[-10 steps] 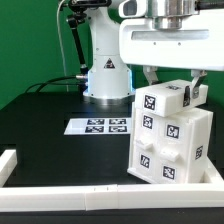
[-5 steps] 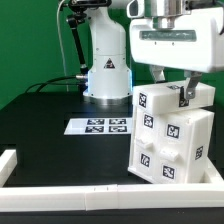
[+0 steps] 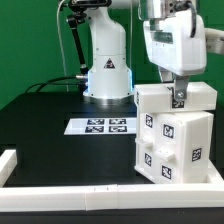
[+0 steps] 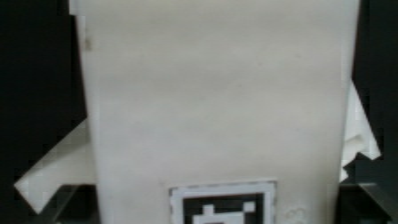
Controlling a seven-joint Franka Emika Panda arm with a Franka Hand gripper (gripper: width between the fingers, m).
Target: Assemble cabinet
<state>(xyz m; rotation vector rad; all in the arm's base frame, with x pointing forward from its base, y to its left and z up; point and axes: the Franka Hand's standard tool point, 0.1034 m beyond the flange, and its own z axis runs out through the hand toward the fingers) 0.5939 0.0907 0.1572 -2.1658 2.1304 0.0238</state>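
Cabinet: the white cabinet (image 3: 172, 135) is standing upright on the black bench (image 3: 45, 115), near the front edge, toward the exterior view's right corner.
What is in it: two white door panels with small handles are sitting in its front, wearing black-and-white square tags.
How it looks: boxy, plain white plastic, with a flat top block lying across it. In the wrist view it (image 4: 214, 110) is filling almost the whole picture, with one tag near its edge.
Claw: the gripper (image 3: 179, 98) is reaching down onto the cabinet's top. Two dark fingers are showing at the top block; I cannot tell if they are squeezing or loose.
Rail: a long low white rail (image 3: 60, 194) is lying along the front edge.
Marker board: the marker board (image 3: 103, 126) is lying flat mid-bench, by the robot base (image 3: 107, 75).
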